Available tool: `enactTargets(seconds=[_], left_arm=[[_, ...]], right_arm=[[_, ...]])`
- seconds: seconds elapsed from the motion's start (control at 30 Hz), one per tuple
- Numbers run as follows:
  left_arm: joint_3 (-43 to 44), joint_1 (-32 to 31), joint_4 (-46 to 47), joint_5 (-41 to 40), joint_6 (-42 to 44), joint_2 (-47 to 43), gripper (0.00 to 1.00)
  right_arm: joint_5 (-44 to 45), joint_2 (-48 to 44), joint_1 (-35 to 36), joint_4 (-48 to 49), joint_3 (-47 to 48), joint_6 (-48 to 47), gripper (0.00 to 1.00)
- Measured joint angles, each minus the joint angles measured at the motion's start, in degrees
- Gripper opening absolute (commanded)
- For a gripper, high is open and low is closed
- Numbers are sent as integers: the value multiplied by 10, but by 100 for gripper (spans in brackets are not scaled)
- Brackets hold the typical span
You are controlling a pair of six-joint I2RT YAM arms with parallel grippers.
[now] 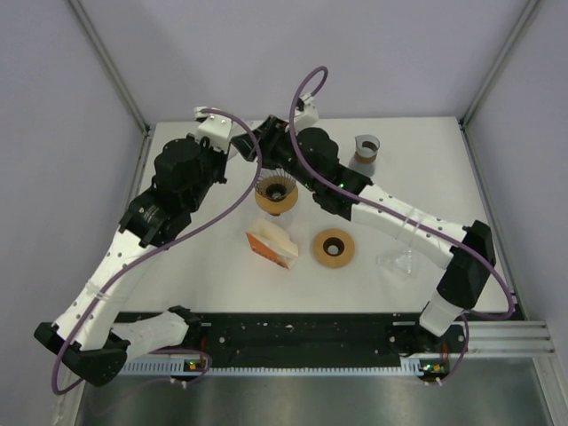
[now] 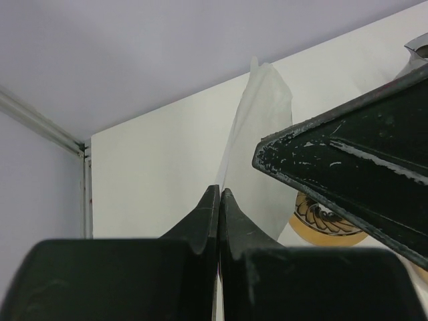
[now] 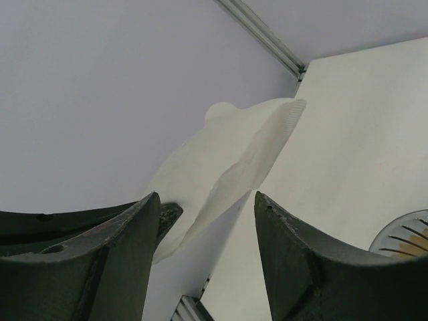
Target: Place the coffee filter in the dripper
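**Open the cone first, then lower it into the dripper**

Lilac walls [image 1: 266,53] close in a white table [image 1: 204,266], and your 2 arms meet over its far half, so you have little room to swing. Move slowly and with small motions.

The amber, ribbed dripper [image 1: 276,193] stands upright just on the near side of where the arms meet, with its mouth open and nothing in it. An orange filter pack [image 1: 271,246] and a brown ring [image 1: 334,248] lie nearer to you, well out of the working path. Leave them alone.

The coffee filter [image 3: 234,154] is in the air, not yet in the dripper. It hangs as a flat, slightly curled white sheet. The left tool [image 2: 219,190] is pinched tight on its lower edge, with the jaws pressed together on the paper. The right tool [image 3: 206,195] stands wide, 1 jaw on each side of the sheet and neither touching it.

Your step, as I judge it, is to get the paper over the dripper mouth and seat it.

- Hold the left pinch firm, because thin paper slips and tears easily.
- If you use the right tool, close it gently on a free edge, away from the left pinch, so the 2 sets of jaws do not clash.
- Turn the pointed end down and centre it over the ribs.
- Lower straight down and release only when the paper rests on the dripper wall.
- Lift off vertically so the light dripper is not knocked over.
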Motion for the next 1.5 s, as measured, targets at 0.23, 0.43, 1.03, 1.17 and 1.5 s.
enactTargets(seconds=[0.23,0.43,1.03,1.17,1.5], left_arm=[[-4,0,10,10,6,-6,0],[-4,0,16,11,13,-6,0],[18,0,-16,62,-31,29,70],[60,0,-60,105,-55,30,76],[130,26,-122,168,-139,67,79]], right_arm=[[6,30,0,-34,16,8,58],[22,64,0,-67,31,9,29],[108,64,0,-273,156,-212,0],[115,64,-3,-350,215,-264,0],[79,101,-49,-537,337,-331,0]])
